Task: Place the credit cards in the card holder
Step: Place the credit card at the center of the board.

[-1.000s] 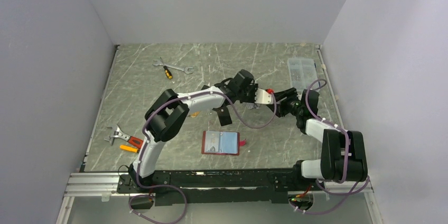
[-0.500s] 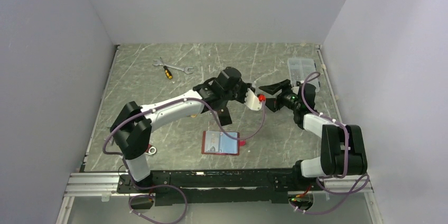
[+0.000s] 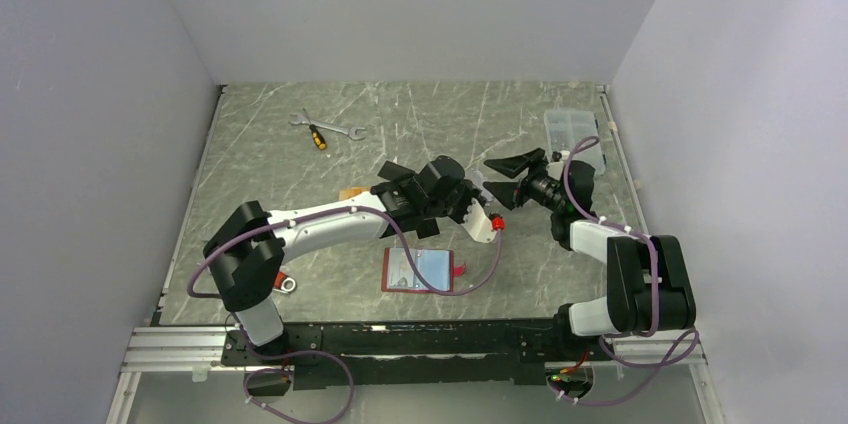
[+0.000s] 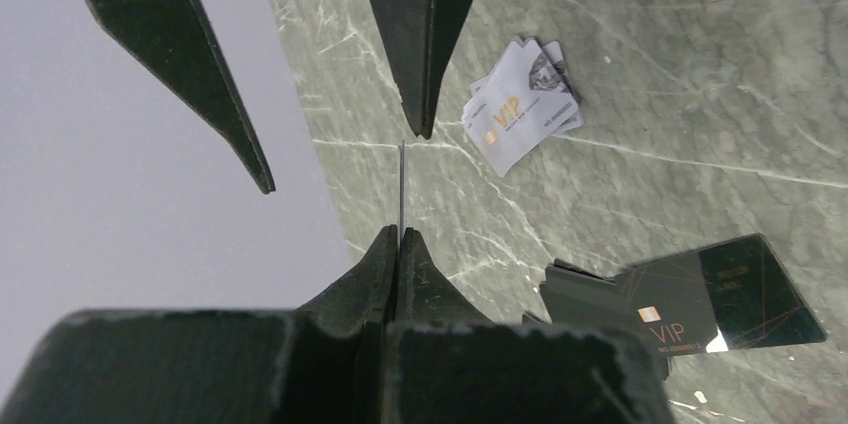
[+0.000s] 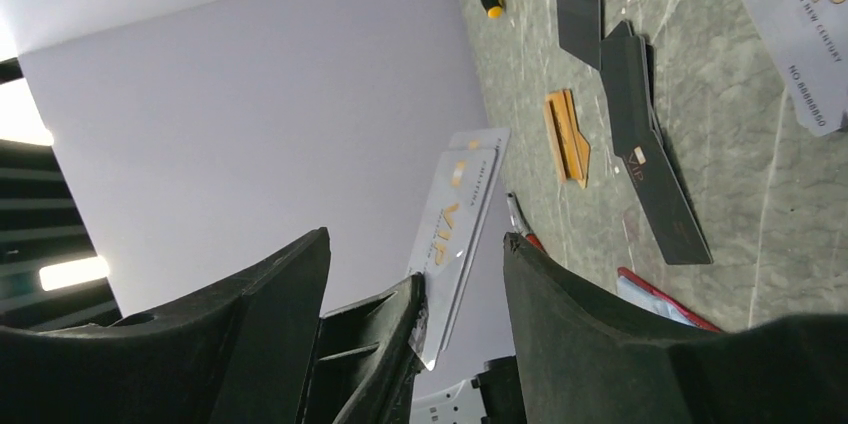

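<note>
My left gripper (image 4: 400,234) is shut on silver-grey credit cards (image 4: 401,189), seen edge-on. In the right wrist view the same cards stand between the wide-open jaws of my right gripper (image 5: 418,236), touching neither. In the top view the left gripper (image 3: 478,186) and right gripper (image 3: 497,182) meet above mid table. More silver cards (image 4: 520,109), black cards (image 4: 700,294) and orange cards (image 5: 565,134) lie on the table. The dark-red card holder (image 3: 417,270) lies open near the front edge.
A clear compartment box (image 3: 570,129) stands at the back right. A wrench and a screwdriver (image 3: 325,131) lie at the back left. Another tool (image 3: 285,285) lies by the left arm's base. Grey walls close in three sides.
My right gripper is now closing around the silver cards. My left gripper keeps the cards and has drawn back a little towards the near side; the left gripper has risen.
</note>
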Robot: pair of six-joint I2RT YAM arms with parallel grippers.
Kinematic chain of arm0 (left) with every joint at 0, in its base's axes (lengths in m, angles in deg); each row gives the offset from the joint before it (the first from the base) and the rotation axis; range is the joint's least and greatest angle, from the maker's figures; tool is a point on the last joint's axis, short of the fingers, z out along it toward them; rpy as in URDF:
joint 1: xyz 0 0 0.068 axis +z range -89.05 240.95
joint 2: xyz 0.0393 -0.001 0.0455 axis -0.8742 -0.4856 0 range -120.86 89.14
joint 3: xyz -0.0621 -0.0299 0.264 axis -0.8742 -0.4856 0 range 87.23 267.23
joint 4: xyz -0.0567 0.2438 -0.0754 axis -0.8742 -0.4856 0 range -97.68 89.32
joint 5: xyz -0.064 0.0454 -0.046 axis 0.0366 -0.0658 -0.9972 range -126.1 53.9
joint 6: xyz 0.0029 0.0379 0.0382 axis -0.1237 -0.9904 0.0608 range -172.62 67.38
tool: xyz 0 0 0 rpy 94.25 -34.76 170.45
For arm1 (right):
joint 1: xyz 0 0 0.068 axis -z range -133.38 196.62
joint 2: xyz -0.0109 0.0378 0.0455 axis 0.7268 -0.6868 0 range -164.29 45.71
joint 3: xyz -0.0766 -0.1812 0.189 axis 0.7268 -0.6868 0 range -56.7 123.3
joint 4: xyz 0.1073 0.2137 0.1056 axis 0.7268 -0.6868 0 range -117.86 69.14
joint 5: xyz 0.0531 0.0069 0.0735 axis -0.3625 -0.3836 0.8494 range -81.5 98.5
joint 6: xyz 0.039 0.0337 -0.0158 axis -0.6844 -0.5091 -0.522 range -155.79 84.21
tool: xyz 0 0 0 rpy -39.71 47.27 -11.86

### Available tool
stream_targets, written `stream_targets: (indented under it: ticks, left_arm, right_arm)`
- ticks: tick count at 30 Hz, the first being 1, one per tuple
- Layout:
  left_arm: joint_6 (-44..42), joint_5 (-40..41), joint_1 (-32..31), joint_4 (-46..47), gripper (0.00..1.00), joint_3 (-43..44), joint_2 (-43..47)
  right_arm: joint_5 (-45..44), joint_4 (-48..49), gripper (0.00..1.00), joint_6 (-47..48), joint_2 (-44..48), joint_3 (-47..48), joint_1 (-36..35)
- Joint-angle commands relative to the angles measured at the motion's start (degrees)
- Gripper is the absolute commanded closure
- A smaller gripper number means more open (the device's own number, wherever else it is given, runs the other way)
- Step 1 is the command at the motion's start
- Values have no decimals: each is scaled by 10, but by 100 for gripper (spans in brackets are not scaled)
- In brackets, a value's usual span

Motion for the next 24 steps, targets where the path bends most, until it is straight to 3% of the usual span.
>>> stream_targets:
  ticks: [1,12,15,20,22,23,24]
  left_arm:
    - [-8,28,-7,38,100,24,16]
    - [-31,39,-19,82,100,-4,25]
    - [-32,40,-24,80,100,-11,29]
    - [-15,48,-33,63,100,-13,30]
    - [13,56,-32,25,100,12,20]
    - [41,65,-31,-7,93,39,10]
    - [76,71,-27,-45,72,72,0]
  right_arm:
    - [17,28,34,-20,-1,5,-11]
    - [14,76,42,-77,-45,34,-47]
    - [10,86,57,-86,-48,42,-52]
    - [10,95,99,-91,-47,45,-51]
    - [15,107,100,-92,-48,40,-49]
    - [17,117,100,-91,-47,36,-45]
    - [20,121,100,-87,-45,33,-40]
